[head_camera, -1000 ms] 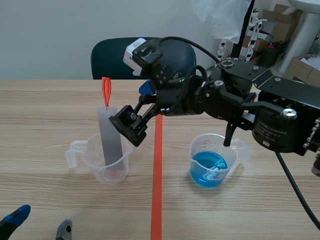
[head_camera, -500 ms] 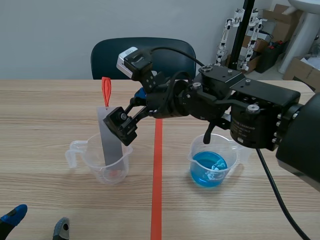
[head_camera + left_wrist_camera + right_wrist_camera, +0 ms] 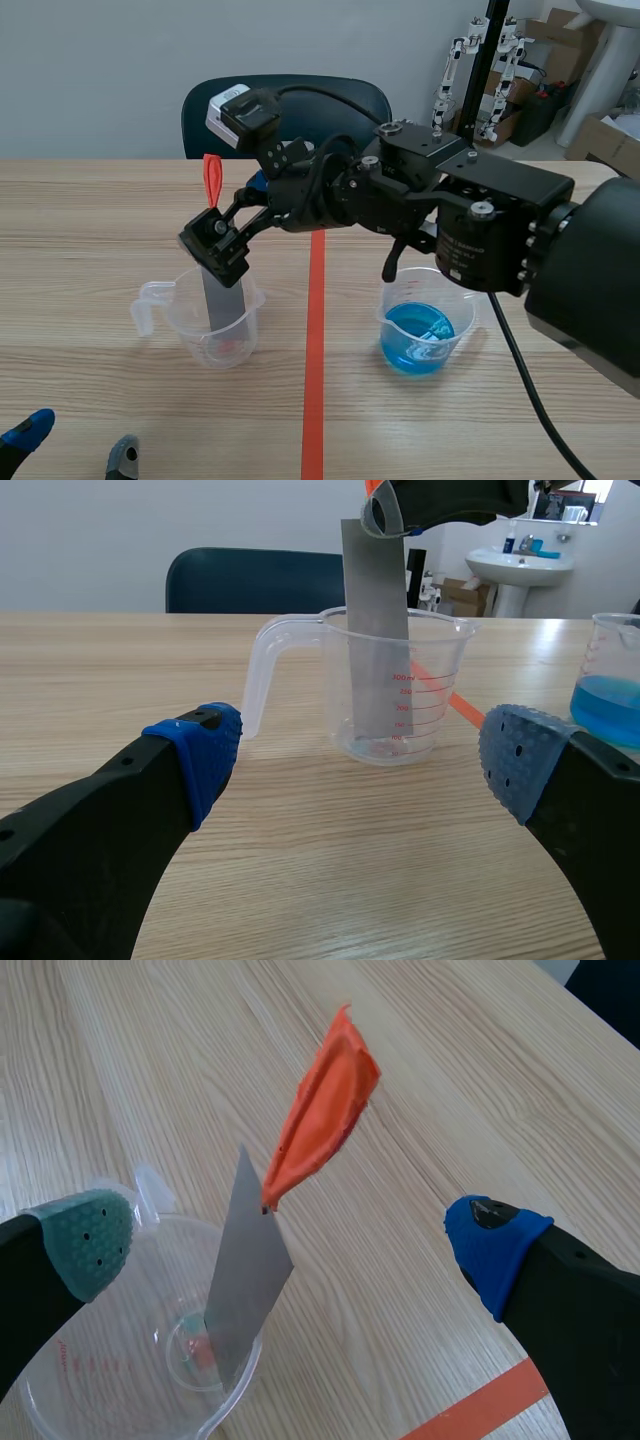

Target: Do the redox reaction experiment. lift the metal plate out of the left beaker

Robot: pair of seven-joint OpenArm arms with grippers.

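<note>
Change: over the last second the right arm (image 3: 480,230) has swung further toward the left beaker, carrying the right gripper (image 3: 215,248) from beside the metal plate to around its upper part.
Right arm: it comes in from the right, raised, stretched past the table's middle, wrist angled down.
Right gripper (image 3: 290,1240): fingers spread wide, one on each side of the plate. From its own camera neither pad presses the plate.
Left gripper (image 3: 360,760): low at the near edge of the table (image 3: 100,220), fingers wide apart and holding nothing, pointed at the left beaker.
Left beaker (image 3: 245,335) (image 3: 440,690) (image 3: 60,1390): clear, directly under the right gripper and ahead of the left one.
Right beaker (image 3: 425,330) (image 3: 610,690): holds blue liquid and sits under the right arm.
Metal plate (image 3: 222,300) (image 3: 375,610) (image 3: 248,1270): grey, stands tilted in the left beaker with its top between the right gripper's fingers.
Orange tag (image 3: 211,180) (image 3: 320,1110): fixed to the middle of the plate's top edge, rising just past the right gripper.
</note>
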